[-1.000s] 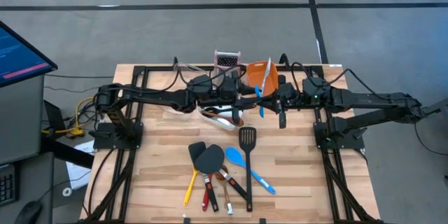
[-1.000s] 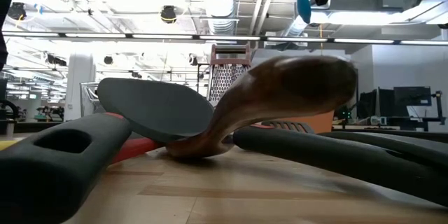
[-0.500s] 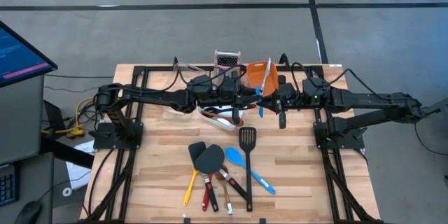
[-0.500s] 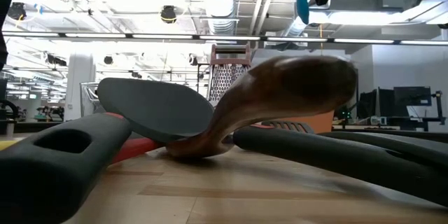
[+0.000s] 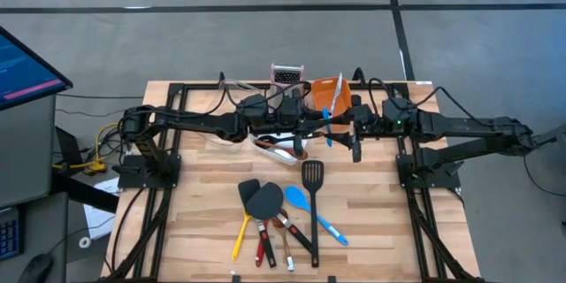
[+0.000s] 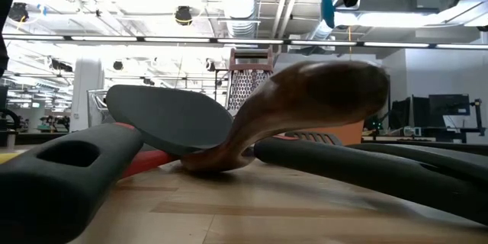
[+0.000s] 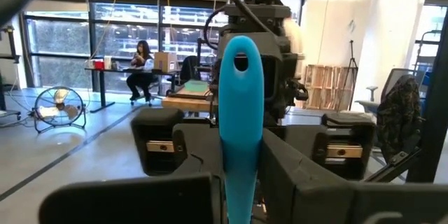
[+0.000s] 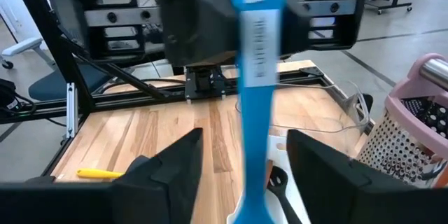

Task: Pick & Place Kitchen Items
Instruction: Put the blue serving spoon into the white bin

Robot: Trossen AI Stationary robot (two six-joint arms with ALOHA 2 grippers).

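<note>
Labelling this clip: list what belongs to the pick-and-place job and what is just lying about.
Job: blue utensil in shut left gripper, open right gripper around it; on the table, slotted turner, black spatulas, blue spoon, yellow-handled tool, red-handled tool.
Lying about: box grater, orange tub, white tub.

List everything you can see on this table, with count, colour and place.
held blue spoon: one, blue, mid-air, far middle
lying blue spoon: one, blue, near middle
black spatulas: two, black, near middle
slotted turner: one, black, beside them
yellow-handled tool: one, near edge
red-handled tool: one, near edge
wood-handled tool: one, near edge
box grater: one, steel, pink top, far edge
orange tub: one, beside grater
table: one, wood
left gripper: fingers shut on held blue spoon
right gripper: fingers open around it
</note>
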